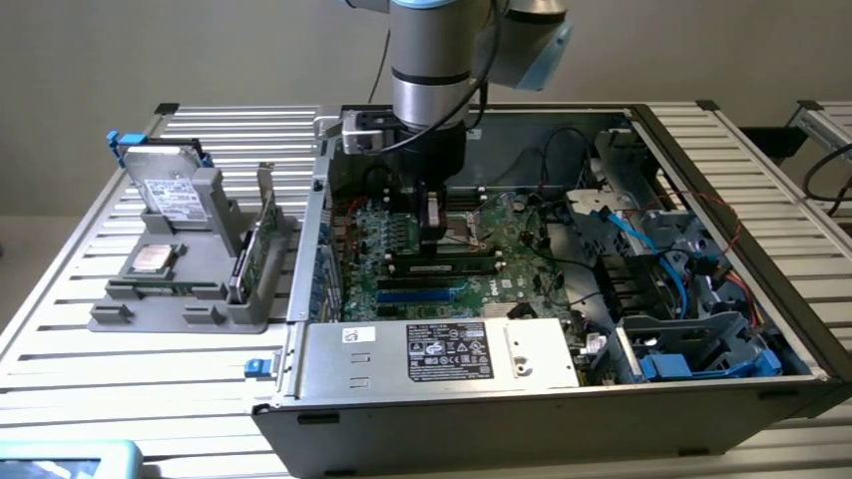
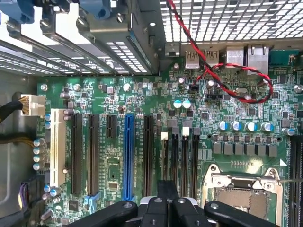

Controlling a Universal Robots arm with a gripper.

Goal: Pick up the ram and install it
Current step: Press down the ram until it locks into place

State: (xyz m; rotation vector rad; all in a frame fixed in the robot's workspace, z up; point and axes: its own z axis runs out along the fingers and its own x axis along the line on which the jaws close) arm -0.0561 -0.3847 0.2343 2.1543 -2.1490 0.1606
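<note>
The ram [image 1: 446, 266], a narrow dark stick with black chips, stands along a memory slot on the green motherboard [image 1: 362, 274] inside the open computer case [image 1: 533, 414]. My gripper [image 1: 433, 238] hangs straight over the middle of the stick, shut, with its tips at the stick's top edge. Whether they touch it I cannot tell. In the wrist view the shut gripper [image 2: 167, 189] sits over the row of black memory slots [image 2: 184, 156], beside the CPU socket [image 2: 241, 191].
A metal power-supply box [image 1: 440, 349] fills the case's front. Blue and black cables [image 1: 639, 249] and drive cages crowd the exterior view's right. On the table at the exterior view's left, a grey holder [image 1: 174, 299] carries a hard drive [image 1: 171, 195] and a green card [image 1: 253, 249].
</note>
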